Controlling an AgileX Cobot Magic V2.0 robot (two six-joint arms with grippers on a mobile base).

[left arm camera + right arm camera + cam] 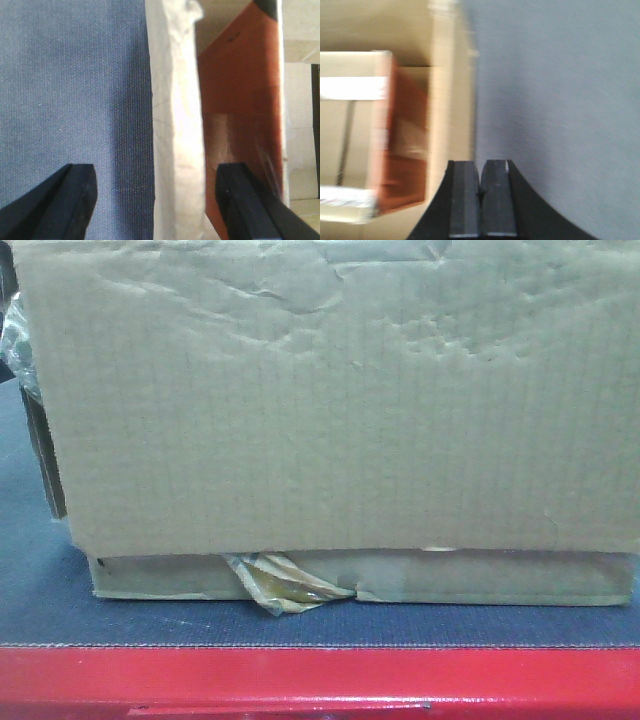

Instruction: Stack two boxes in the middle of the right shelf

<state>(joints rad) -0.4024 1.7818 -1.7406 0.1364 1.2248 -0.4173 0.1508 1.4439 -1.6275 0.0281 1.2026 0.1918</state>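
Note:
A large worn cardboard box point(330, 400) fills the front view and rests on a flatter cardboard box point(480, 578) on the blue cloth shelf surface point(300, 625). In the left wrist view my left gripper point(157, 200) is open, its black fingers point(75, 195) standing either side of a pale cardboard edge point(175, 125), with a brown box face point(240, 100) on the right. In the right wrist view my right gripper point(481, 200) is shut and empty, next to a cardboard box point(450, 110) with a brown side point(405, 150). Neither gripper shows in the front view.
A red shelf rail point(320, 680) runs along the front edge below the blue cloth. Torn tape point(285, 585) hangs from the lower box. Blue cloth point(560, 100) spreads to the right of the right gripper and to the left of the left one point(70, 90).

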